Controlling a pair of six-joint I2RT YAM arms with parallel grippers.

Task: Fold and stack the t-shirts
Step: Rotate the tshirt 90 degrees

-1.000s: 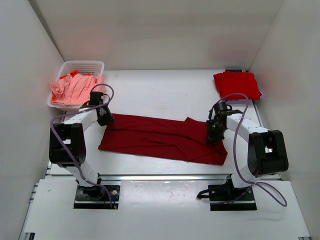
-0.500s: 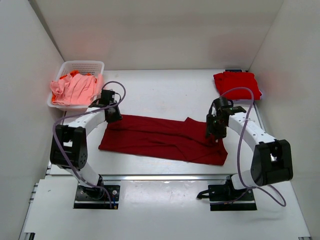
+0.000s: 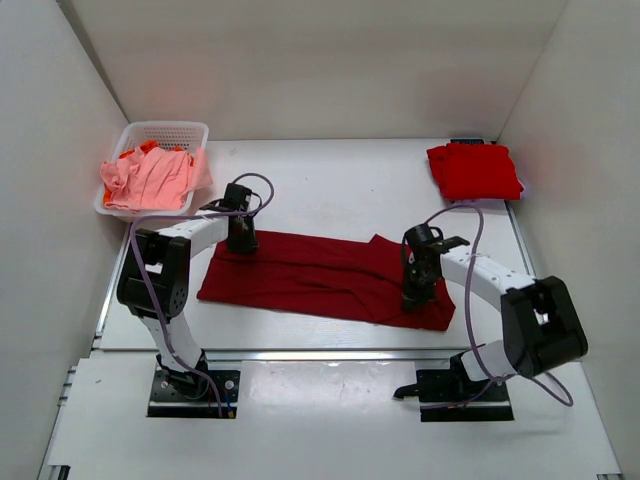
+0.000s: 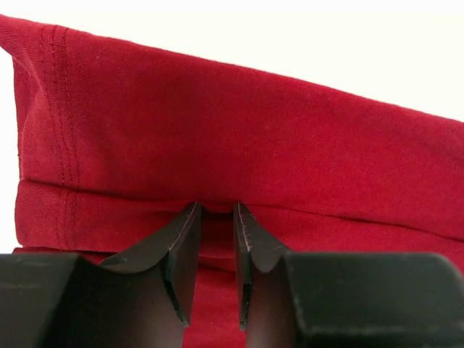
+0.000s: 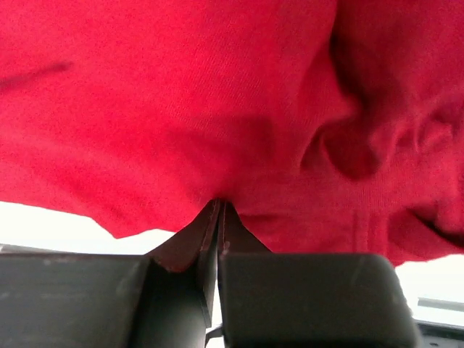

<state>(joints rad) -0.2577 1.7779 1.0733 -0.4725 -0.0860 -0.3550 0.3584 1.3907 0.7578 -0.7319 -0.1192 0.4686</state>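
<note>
left gripper (image 4: 215, 212) narrow, over the maroon shirt (image 4: 217, 123) with nothing between its fingers, cloth flat ahead, right gripper (image 5: 220, 206) shut but empty just over the same shirt, bunched folds ahead

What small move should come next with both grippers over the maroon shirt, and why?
Probably open the right gripper a little: neither gripper yet holds the maroon t-shirt, which lies flat on the table.
</note>
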